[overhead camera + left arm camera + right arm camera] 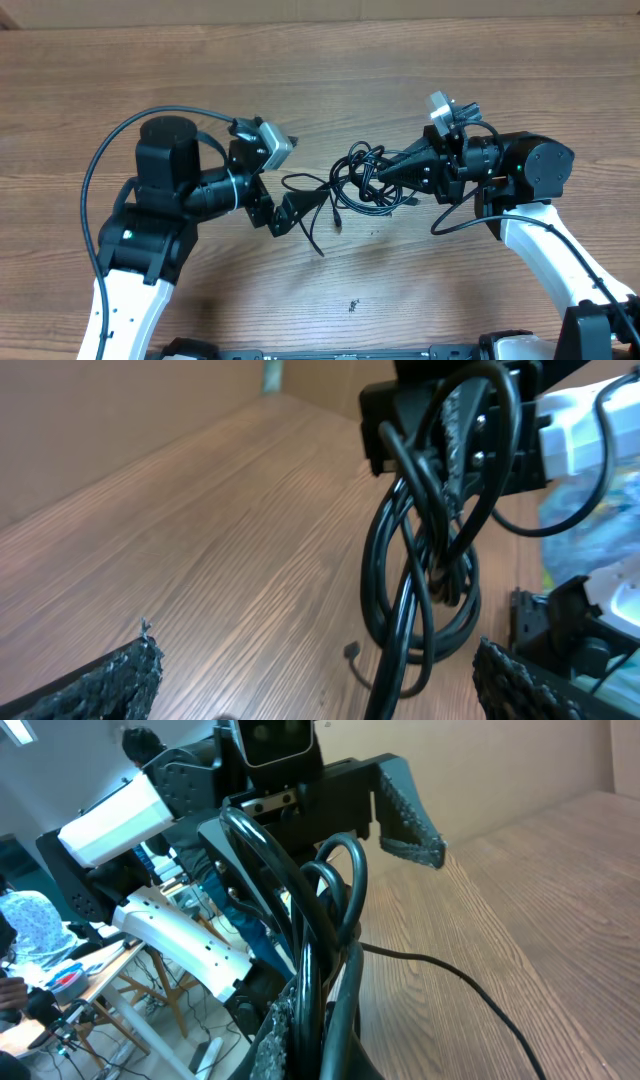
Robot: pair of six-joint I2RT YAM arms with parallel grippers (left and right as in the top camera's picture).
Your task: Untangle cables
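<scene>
The cables [358, 180] are a tangled bunch of thin black loops at the table's middle. Loose plug ends trail toward the front [337, 222]. My right gripper [378, 175] is shut on the bunch from the right and holds it lifted; in the right wrist view the cables [322, 910] rise from between its fingers [320, 1025]. My left gripper [298, 206] is open just left of the bunch. In the left wrist view its fingertips [315, 685] stand wide apart, and several loops of the cables [420, 580] hang between them, nearer the right fingertip.
The wooden table [480, 90] has a cardboard wall along its far edge [300, 12]. A few small dark specks [352, 305] lie near the front. The arms' own thicker cables loop beside each arm [95, 170].
</scene>
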